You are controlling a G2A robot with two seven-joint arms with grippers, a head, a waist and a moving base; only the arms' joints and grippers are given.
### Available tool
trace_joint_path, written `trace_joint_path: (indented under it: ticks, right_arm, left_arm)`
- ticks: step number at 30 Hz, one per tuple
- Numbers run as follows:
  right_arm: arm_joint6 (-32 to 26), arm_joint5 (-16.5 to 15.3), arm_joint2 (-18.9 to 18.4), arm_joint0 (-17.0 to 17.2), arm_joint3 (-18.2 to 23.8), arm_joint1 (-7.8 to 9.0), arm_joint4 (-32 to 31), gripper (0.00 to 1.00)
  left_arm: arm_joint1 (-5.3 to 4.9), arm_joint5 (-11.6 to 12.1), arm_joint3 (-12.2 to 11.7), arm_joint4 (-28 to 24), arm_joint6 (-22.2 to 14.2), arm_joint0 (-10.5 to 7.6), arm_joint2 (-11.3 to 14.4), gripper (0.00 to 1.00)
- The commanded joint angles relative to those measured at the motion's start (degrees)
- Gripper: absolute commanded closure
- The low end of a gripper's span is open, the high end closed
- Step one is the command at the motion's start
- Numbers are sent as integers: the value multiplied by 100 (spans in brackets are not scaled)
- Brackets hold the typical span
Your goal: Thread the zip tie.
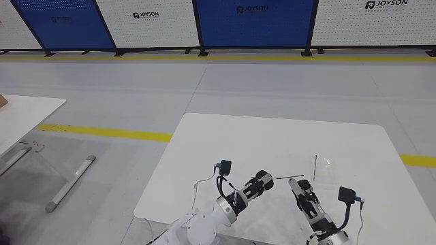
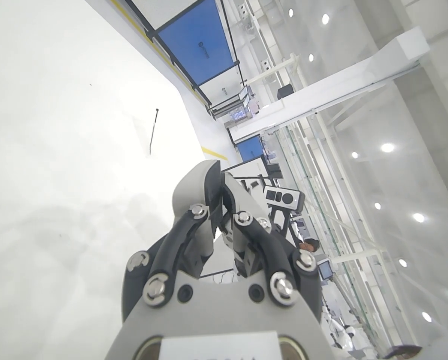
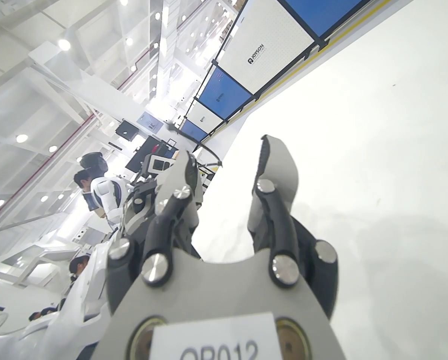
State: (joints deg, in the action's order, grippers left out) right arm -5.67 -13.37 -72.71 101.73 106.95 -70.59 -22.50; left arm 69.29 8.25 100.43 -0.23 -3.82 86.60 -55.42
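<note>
Lying flat on the table [image 1: 231, 136], a second zip tie [image 2: 153, 132] sits well ahead of both claws, I judge. My left claw [image 2: 219, 170] is pressed shut, a thin black zip tie gripped at its tip. My right claw [image 3: 227, 147] gapes wide and empty, ready to grasp.

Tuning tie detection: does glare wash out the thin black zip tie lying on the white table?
Left wrist view: the white table is nearly blown out, but the thin black zip tie reads distinct against it. Top view: even light, tie only a hairline. Right wrist view: table overexposed, ceiling lamps flaring.
</note>
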Motion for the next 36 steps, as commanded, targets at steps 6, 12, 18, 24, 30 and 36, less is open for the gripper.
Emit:
trace_joint_path:
  ticks: [6, 12, 18, 24, 30, 36]
  right_arm:
    - [82, 183, -125, 138, 161, 14, -61, 0]
    - [158, 279, -133, 163, 201, 12, -132, 0]
    - [232, 351, -151, 124, 197, 11, -275, 0]
    - [14, 826, 100, -125, 24, 14, -1451, 0]
    - [-226, 825, 253, -239, -67, 29, -2022, 0]
    - [-226, 825, 253, -239, -67, 29, -2022, 0]
  left_arm:
    - [18, 113, 111, -1112, -274, 5, -189, 100]
    - [-1, 103, 156, -1042, -315, 35, -262, 100]
    - [3, 92, 157, -1086, -321, 39, -251, 100]
    - [15, 99, 106, -1639, -522, -1, -325, 100]
    - [8, 97, 147, -1678, -598, 23, -365, 100]
    - [8, 97, 147, -1678, -598, 23, -365, 100]
